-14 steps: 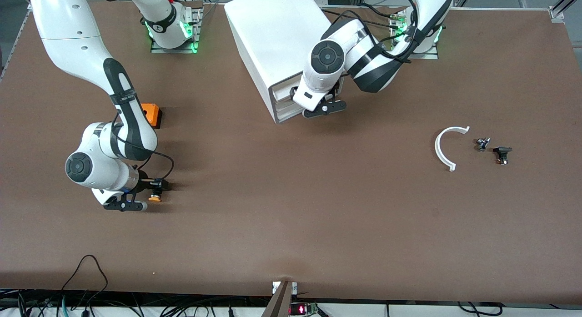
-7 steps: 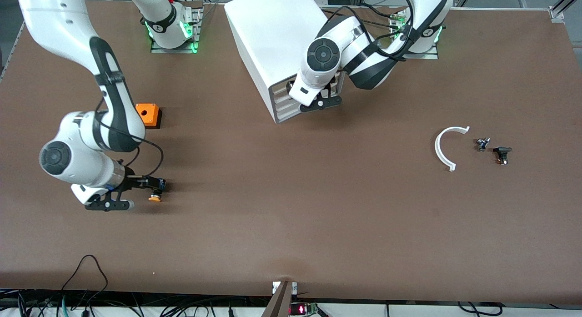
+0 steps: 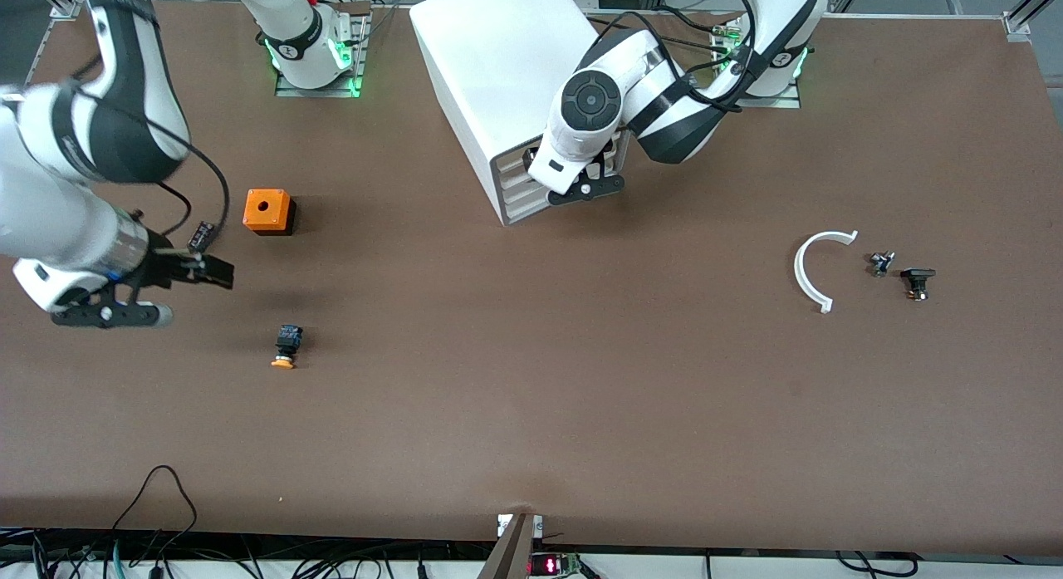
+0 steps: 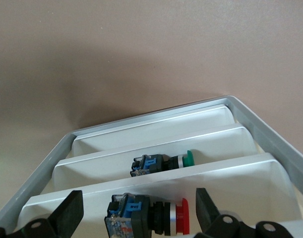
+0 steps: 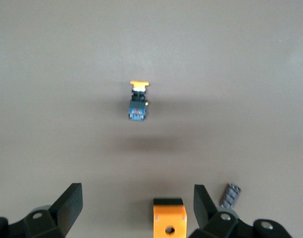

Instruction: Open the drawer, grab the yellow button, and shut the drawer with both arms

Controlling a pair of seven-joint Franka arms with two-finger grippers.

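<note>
The button (image 3: 286,347), orange-yellow cap and black-and-blue body, lies on its side on the table, free of both grippers; it also shows in the right wrist view (image 5: 138,101). My right gripper (image 3: 213,269) is open and empty, up in the air over the table between the button and the orange cube; its jaws (image 5: 136,208) stand wide apart. The white cabinet (image 3: 490,56) stands at the back. Its top drawer (image 3: 508,170) sits pushed in, level with the two below. My left gripper (image 3: 584,189) is open at the drawer fronts (image 4: 240,173).
An orange cube with a round hole (image 3: 267,211) stands farther from the camera than the button. The drawers hold a red-capped button (image 4: 146,218) and a green-capped one (image 4: 163,163). A white curved piece (image 3: 810,272) and small black parts (image 3: 917,282) lie toward the left arm's end.
My right gripper let go of the button, rose and drew away toward the right arm's end. My left gripper pushed the drawer in, then held still.
</note>
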